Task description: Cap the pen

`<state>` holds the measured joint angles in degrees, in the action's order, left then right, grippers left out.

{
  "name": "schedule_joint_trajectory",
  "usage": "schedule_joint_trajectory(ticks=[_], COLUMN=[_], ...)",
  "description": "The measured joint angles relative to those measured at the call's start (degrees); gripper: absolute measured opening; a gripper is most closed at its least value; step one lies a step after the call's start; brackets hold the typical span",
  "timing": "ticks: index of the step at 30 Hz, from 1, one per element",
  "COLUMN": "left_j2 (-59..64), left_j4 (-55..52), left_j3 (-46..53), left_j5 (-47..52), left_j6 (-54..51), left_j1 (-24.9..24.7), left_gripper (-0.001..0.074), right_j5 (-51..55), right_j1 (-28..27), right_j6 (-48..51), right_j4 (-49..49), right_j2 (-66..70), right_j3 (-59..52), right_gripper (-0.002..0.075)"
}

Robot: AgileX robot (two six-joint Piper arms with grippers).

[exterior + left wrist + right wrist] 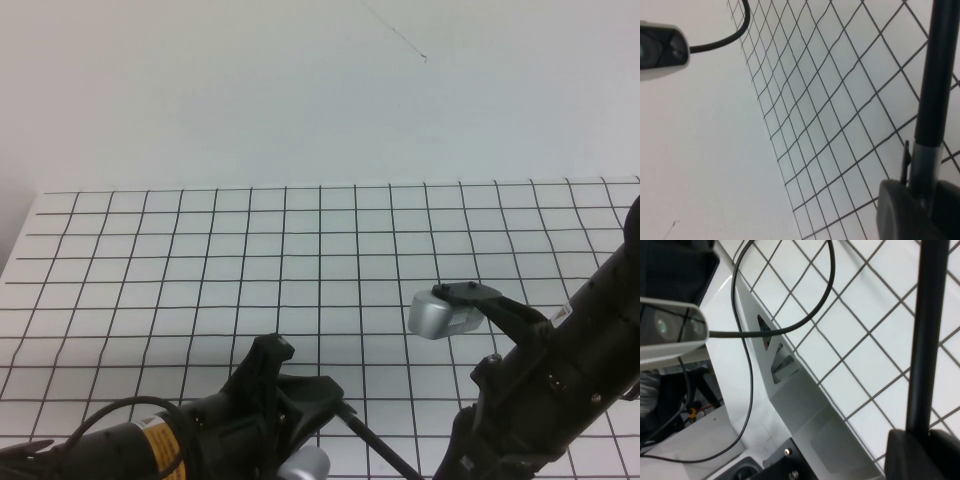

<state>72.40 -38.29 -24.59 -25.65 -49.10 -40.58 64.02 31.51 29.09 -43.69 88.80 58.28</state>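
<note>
The pen is a thin black stick running from my left gripper down to the bottom edge, towards my right arm. In the left wrist view, my left gripper is shut on the cap, a short greyish piece with a thin clip. The pen's black shaft runs straight out of the cap. I cannot tell how deep it sits. In the right wrist view, my right gripper is shut on the pen. Both are held above the table. The right gripper's fingers are hidden in the high view.
The white table with a black grid spreads ahead, with a plain white wall behind it. A black cable loops near the table's metal edge bracket. The right arm's silver wrist camera hangs over the grid.
</note>
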Motion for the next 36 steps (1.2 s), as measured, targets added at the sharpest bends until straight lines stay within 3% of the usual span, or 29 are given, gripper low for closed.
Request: schedule_joint_trajectory(ticks=[3,4,5,13,17,21,23,30,32,36], left_j2=[0.0,0.0,0.0,0.1,0.1,0.1,0.1,0.1,0.1,-2.4], left_j4=[0.5,0.7,1.1,1.7,2.4,5.3,7.1,11.6,12.9,18.8], left_j3=[0.0,0.0,0.0,0.0,0.0,0.0,0.0,0.0,0.0,0.0], left_j5=[0.0,0.0,0.0,0.6,0.7,-2.3,-2.3,-1.6,-1.5,0.4], left_j6=[0.0,-0.1,-0.1,3.8,4.0,4.3,4.4,4.3,4.3,4.3], left_j1=[0.0,0.0,0.0,0.1,0.1,-0.4,-0.4,-0.4,-0.4,-0.4], left_gripper=[0.0,0.008,0.0,0.0025,0.0188,0.0438,0.0489,0.0426,0.033,0.0033], right_j5=[-0.9,-1.1,-1.4,-2.0,-2.2,-6.6,-6.3,-11.4,-14.5,-19.9], right_j1=[0.0,0.0,0.0,0.0,0.0,-0.1,-0.1,-0.1,-0.1,-0.4], right_j6=[0.1,0.1,0.2,0.4,0.5,0.5,0.5,-1.3,-3.9,-9.2], right_j4=[0.0,0.0,0.0,0.0,0.0,-1.2,-1.2,3.2,6.2,13.4], right_j2=[0.0,0.0,0.0,0.0,0.0,0.0,0.0,0.0,0.0,0.5], right_j3=[-0.1,-0.1,-0.1,-0.1,-0.1,0.3,0.3,0.3,0.3,0.3], right_gripper=[0.006,0.006,0.006,0.006,0.006,0.006,0.006,0.006,0.006,0.006])
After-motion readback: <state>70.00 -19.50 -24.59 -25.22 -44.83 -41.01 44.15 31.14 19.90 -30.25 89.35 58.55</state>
